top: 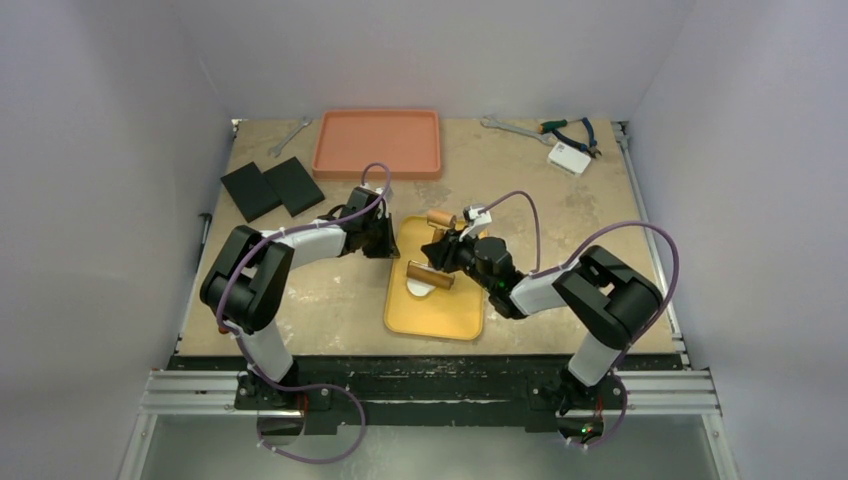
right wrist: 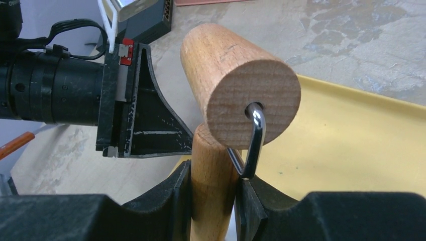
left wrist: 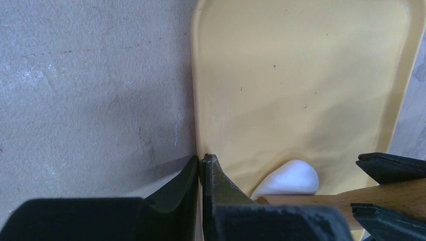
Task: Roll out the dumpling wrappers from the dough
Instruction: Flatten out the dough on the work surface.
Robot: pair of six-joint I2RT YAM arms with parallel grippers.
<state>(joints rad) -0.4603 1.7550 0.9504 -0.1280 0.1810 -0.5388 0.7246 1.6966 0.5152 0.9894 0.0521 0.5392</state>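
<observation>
A yellow tray (top: 470, 318) lies in the middle of the table. On it a lump of white dough (left wrist: 291, 178) rests against a wooden roller (top: 430, 275). My right gripper (right wrist: 213, 170) is shut on the roller's wooden handle (right wrist: 211, 201), and one roller end (right wrist: 246, 95) hangs from a metal hook just above the fingers. My left gripper (left wrist: 202, 160) is shut on the tray's left rim (left wrist: 197, 100), one finger on the table side and one inside the tray. In the top view the left gripper (top: 385, 238) and the right gripper (top: 447, 250) face each other across the tray. No dumpling wrappers are in view.
An orange tray (top: 378, 142) stands at the back. Two black squares (top: 270, 188) lie at the left. A wrench (top: 290, 135) lies at the back left; another wrench (top: 510, 127), pliers (top: 572, 130) and a white box (top: 569, 157) at the back right.
</observation>
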